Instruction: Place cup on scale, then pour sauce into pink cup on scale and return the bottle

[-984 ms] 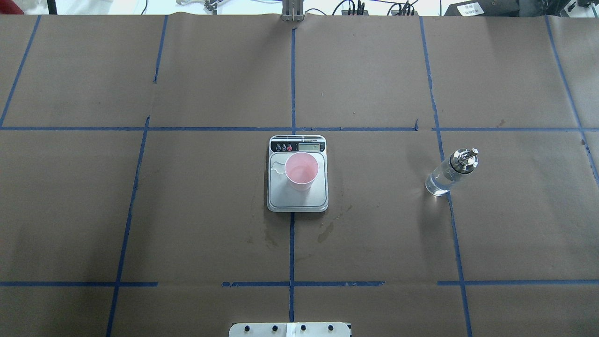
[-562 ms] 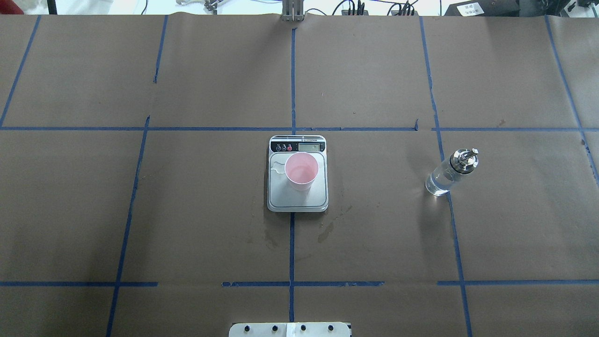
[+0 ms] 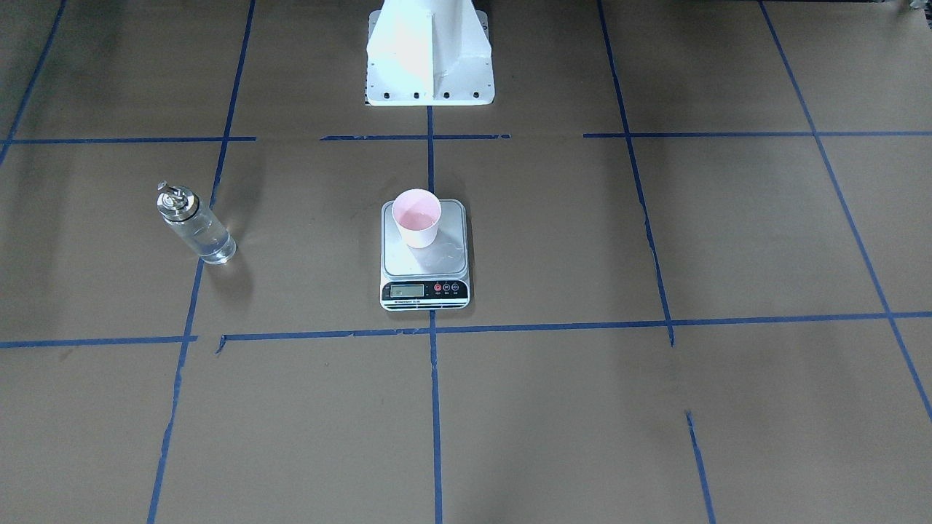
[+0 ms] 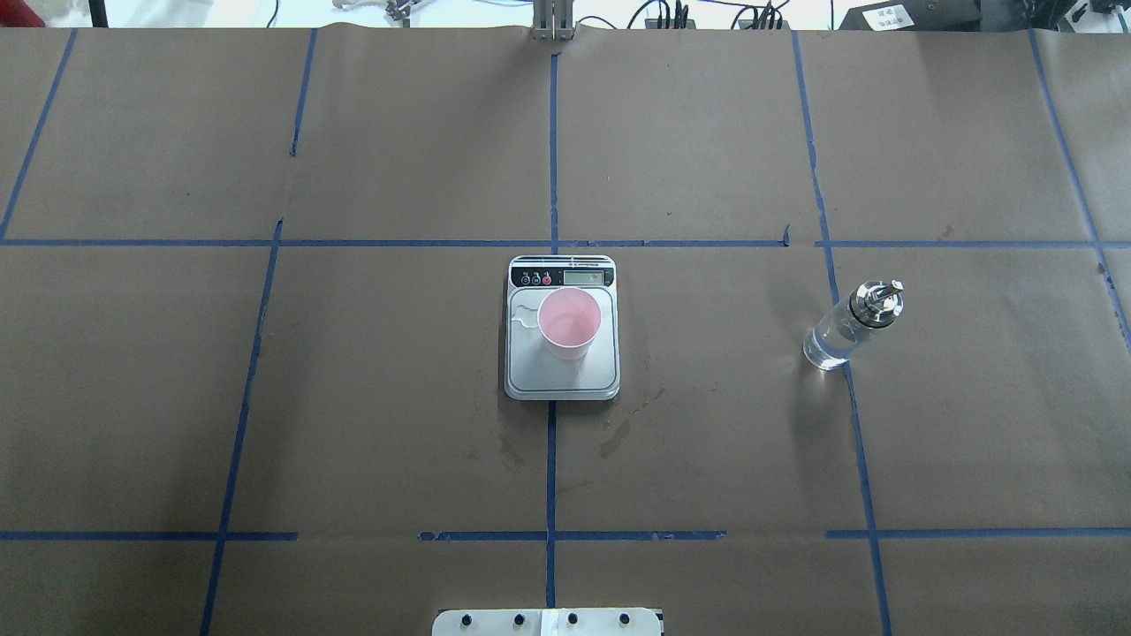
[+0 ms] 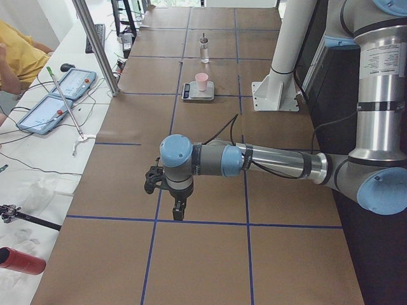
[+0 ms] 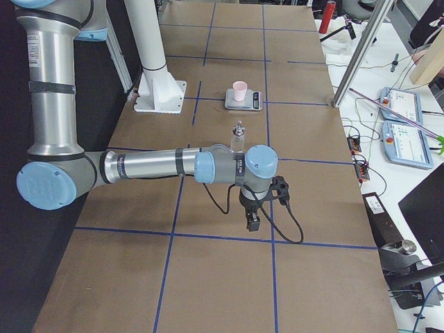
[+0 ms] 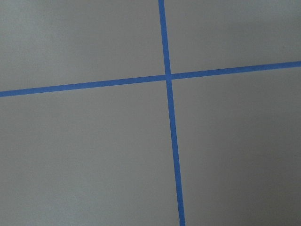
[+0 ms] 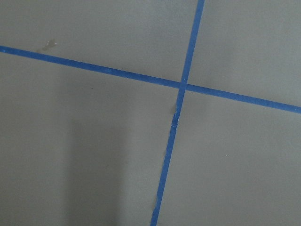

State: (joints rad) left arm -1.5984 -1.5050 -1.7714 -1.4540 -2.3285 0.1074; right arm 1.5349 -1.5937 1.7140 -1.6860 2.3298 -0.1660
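Left gripper [image 5: 179, 213] and right gripper [image 6: 251, 223] hang at opposite ends of the table [image 4: 353, 424], pointing down. Whether their fingers are spread or closed cannot be told. The bottle [image 4: 850, 327] stands upright, long axis vertical, between the right gripper and the scale [image 4: 530, 380], so the right arm is nearer. The cup [image 4: 569, 322] sits on the scale at centre. Count: one bottle, one cup, one scale.

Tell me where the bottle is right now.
In the overhead view the bottle stands upright in the right half, on the robot's right side, at a blue tape line, well apart from the scale that bears the cup.
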